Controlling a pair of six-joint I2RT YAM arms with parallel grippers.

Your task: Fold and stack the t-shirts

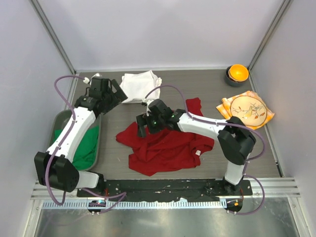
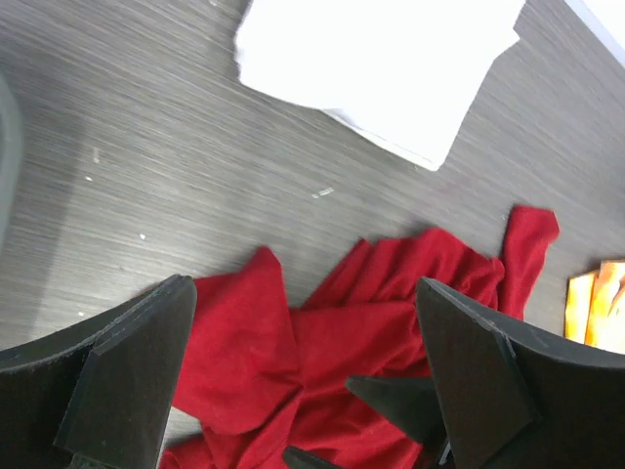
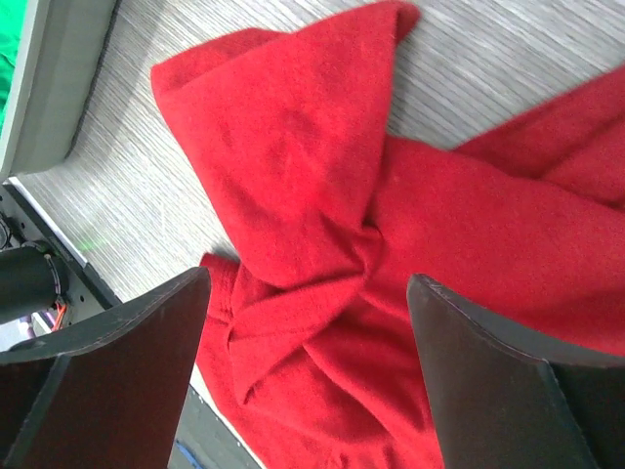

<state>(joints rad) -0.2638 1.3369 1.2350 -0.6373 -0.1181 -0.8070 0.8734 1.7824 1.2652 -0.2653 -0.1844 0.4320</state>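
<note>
**Currently: both grippers open, red t-shirt crumpled beneath the right one**

Right gripper (image 1: 144,127) hangs over the left part of the red t-shirt (image 1: 168,148). Its fingers (image 3: 117,376) stand wide apart with nothing between them. In the right wrist view, bunched red folds lie directly below the gap and a pointed flap of cloth reaches out past the fingertips. Whether the tips touch the fabric, I cannot tell. The shirt is unfolded and rumpled. Most of it lies on the arm-base side of this gripper, and its small white neck label (image 1: 198,152) is off toward the right arm's elbow.

Left gripper (image 1: 117,95) is also spread open and holds nothing. The left wrist view shows the dark wood-grain table (image 2: 146,147) under it. The white t-shirt (image 2: 381,68) lies just beyond its fingertips, folded into a flat block. The red shirt's edge sits below and between its fingers (image 2: 127,381).

Green t-shirt (image 1: 84,145) lies in a grey bin (image 1: 58,122) beneath the left arm's forearm, well behind that gripper.

Orange patterned cloth (image 1: 245,109) lies outboard of the right arm, apart from the red shirt. A dark bowl (image 1: 237,74) with orange contents sits in the far corner beyond it.
</note>
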